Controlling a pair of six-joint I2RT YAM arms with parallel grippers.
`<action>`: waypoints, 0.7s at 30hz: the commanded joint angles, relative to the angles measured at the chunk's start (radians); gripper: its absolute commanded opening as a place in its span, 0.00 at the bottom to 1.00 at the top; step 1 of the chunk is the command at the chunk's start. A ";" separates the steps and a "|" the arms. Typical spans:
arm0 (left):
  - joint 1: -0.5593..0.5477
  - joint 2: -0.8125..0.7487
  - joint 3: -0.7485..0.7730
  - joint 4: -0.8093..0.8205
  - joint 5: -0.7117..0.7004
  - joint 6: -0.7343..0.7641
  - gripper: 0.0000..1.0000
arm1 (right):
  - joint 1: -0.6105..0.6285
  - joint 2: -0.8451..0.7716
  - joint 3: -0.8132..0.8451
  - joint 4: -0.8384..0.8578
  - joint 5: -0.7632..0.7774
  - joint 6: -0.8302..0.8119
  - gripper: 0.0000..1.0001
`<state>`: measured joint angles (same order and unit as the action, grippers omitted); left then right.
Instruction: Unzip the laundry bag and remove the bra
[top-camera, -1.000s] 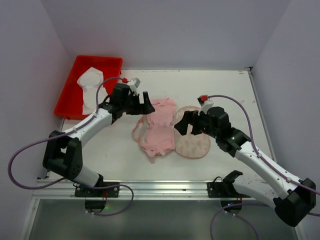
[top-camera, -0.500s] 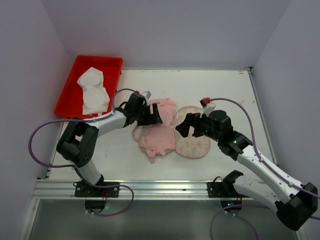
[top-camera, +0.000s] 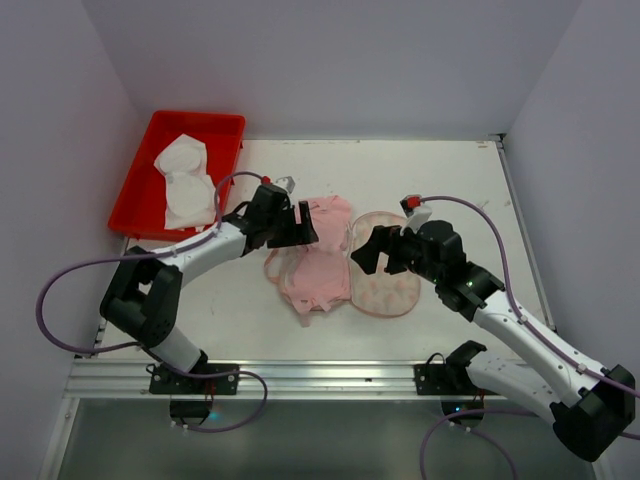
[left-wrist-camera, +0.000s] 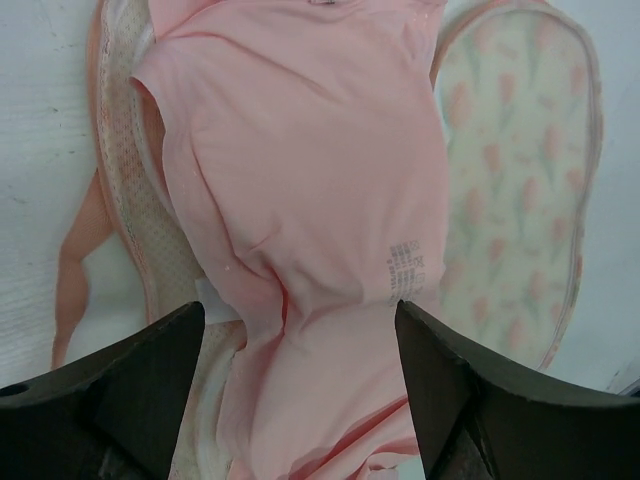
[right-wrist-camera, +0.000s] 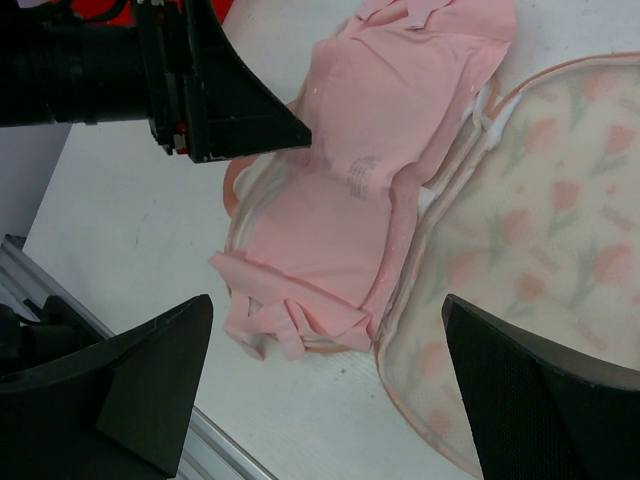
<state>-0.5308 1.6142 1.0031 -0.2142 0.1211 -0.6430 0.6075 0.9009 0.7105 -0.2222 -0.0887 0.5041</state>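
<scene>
The laundry bag (top-camera: 388, 280) lies unzipped and spread flat at the table's middle, its cream tulip-print half (right-wrist-camera: 560, 230) to the right. The pale pink bra (top-camera: 320, 262) rests on the bag's other half, whose dotted lining (left-wrist-camera: 130, 210) shows at its edge. My left gripper (top-camera: 303, 226) is low over the bra's far part, jaws wide apart with the pink fabric (left-wrist-camera: 300, 180) between the fingers (left-wrist-camera: 130, 390). My right gripper (top-camera: 372, 250) hangs open above the seam between bra and printed half, holding nothing.
A red tray (top-camera: 140, 195) with a white padded item (top-camera: 185, 180) stands at the back left. A metal rail (top-camera: 300, 375) runs along the near edge. The left arm's purple cable loops out to the left.
My left gripper has moved right and down onto the bra, and its jaws have narrowed a little. The right arm has barely shifted.
</scene>
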 joint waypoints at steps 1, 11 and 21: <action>-0.005 -0.027 0.014 0.001 -0.023 -0.001 0.80 | -0.003 -0.016 -0.014 0.044 0.014 0.010 0.99; -0.035 0.090 0.057 0.030 0.035 -0.030 0.76 | -0.003 -0.030 -0.028 0.052 0.004 0.017 0.99; -0.057 0.087 0.069 0.085 0.078 -0.034 0.46 | -0.003 -0.033 -0.034 0.060 0.009 0.019 0.99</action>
<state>-0.5770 1.7088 1.0306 -0.1841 0.1776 -0.6712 0.6075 0.8814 0.6785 -0.2070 -0.0895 0.5163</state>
